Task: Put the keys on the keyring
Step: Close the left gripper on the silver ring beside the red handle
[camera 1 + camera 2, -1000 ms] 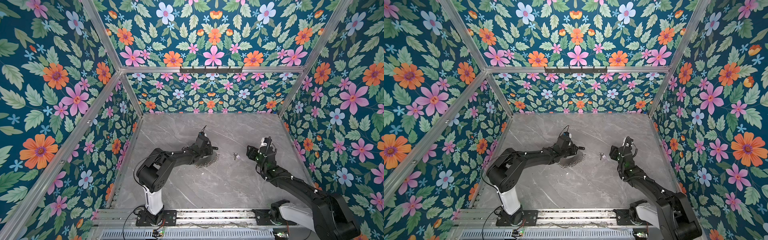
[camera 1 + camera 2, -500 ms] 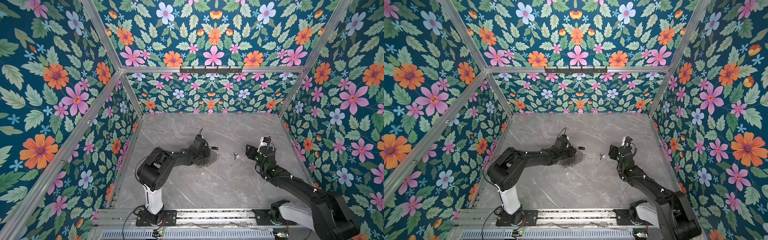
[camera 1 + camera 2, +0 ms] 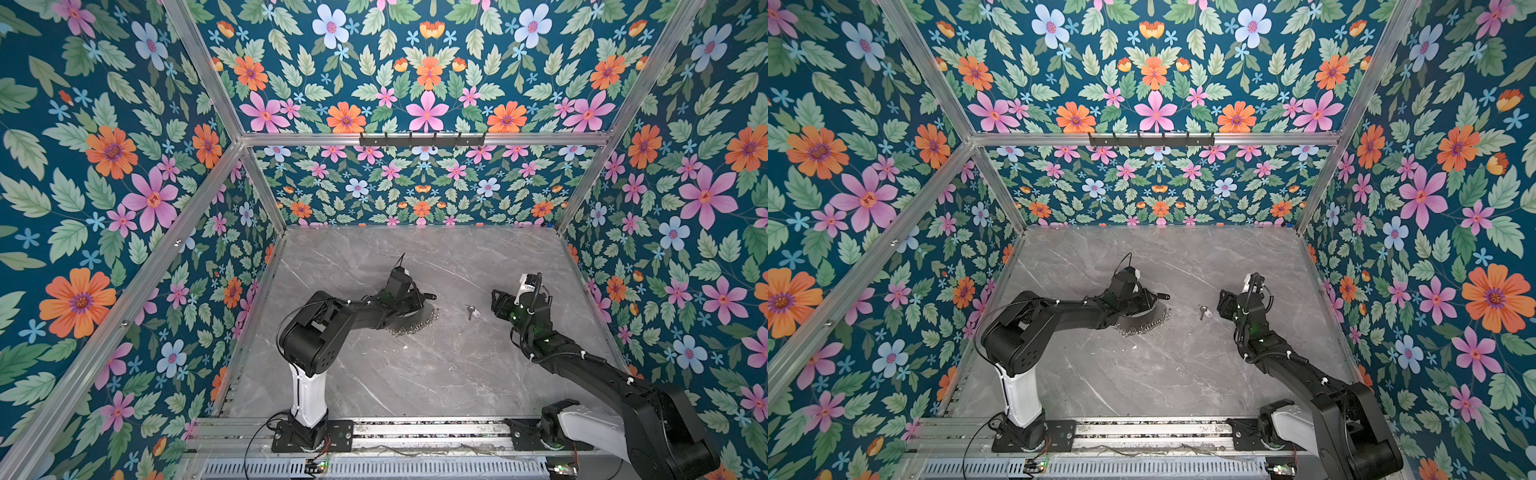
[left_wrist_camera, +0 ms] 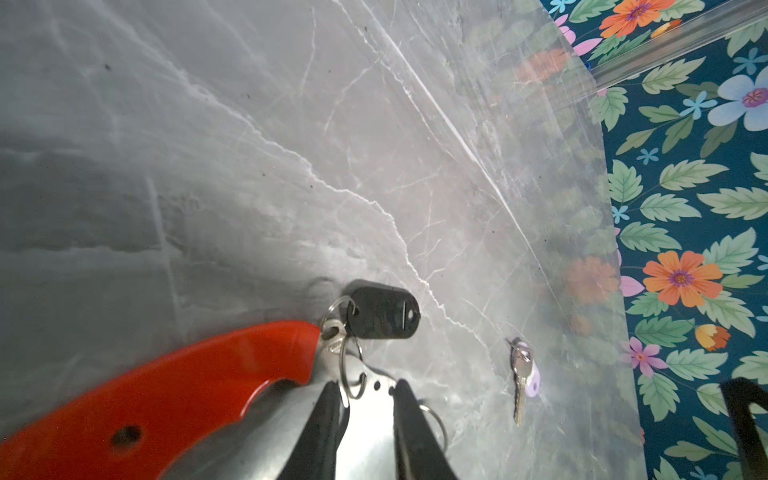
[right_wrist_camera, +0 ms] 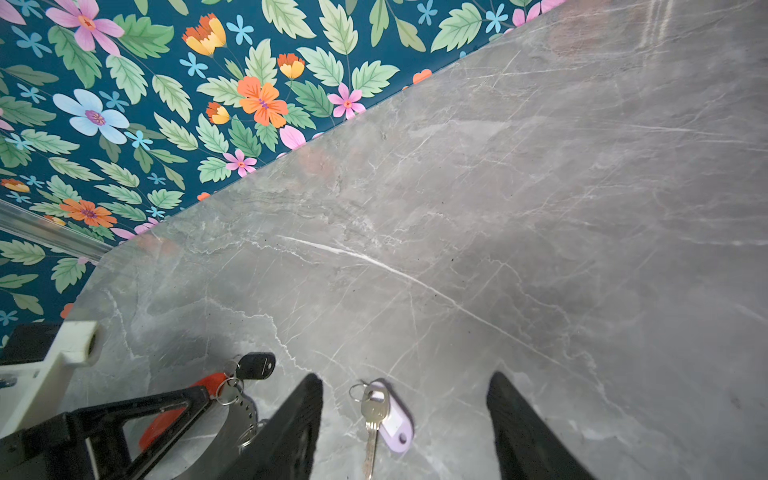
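Keys (image 5: 376, 419) lie flat on the surface (image 5: 540, 249) beyond and below the right jaws, which stand wide open and empty, shaft pointing back toward that wrist, while the left jaws are closing on the keyring (image 4: 166, 395) nearby.

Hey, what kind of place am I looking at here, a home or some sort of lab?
Most likely a lab test booth, not a home: a robot's left arm and right arm bolted to a metal rail, flower-print panels in an aluminium frame, and a marble-look tabletop.
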`<state>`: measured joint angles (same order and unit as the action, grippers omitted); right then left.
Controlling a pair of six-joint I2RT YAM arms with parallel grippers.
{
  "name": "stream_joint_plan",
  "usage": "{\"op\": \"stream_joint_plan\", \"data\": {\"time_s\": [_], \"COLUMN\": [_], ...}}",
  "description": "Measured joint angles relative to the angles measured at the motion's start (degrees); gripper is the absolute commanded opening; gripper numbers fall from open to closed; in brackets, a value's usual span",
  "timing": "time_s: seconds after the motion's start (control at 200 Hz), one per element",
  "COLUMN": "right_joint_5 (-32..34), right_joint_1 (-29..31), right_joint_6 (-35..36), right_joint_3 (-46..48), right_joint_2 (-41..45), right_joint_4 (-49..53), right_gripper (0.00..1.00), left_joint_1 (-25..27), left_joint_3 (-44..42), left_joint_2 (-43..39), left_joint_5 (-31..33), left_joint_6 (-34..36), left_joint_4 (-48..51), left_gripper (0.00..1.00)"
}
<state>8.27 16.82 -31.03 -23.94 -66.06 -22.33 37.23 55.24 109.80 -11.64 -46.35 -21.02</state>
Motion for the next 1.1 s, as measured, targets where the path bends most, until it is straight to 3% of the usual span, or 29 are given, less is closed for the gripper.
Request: {"op": "stream_joint_plan", "data": {"time_s": [0.701, 0.816, 1.101], "right_joint_5": [-0.20, -0.17, -0.13], "right_joint_1": [0.00, 0.00, 0.00], "right_joint_6": [0.20, 0.20, 0.20], "right_joint_3": [0.44, 0.44, 0.52], "right_joint_2": [1.27, 1.40, 1.86], "right_joint_4": [-0.17, -0.17, -0.17], "right_gripper": [0.63, 0.63, 0.63], "left_joint_1": [0.04, 0.04, 0.07], "left_joint_3": [2.40, 2.54, 3.45], "left_joint_2": [2.97, 3.13, -1.51], "left_joint_5": [-0.59, -0.55, 1.27], "left_joint_6": [-0.17, -0.22, 2.64], "left_joint_4": [0.15, 0.42, 6.71], "left_gripper": [0.20, 0.00, 0.00]}}
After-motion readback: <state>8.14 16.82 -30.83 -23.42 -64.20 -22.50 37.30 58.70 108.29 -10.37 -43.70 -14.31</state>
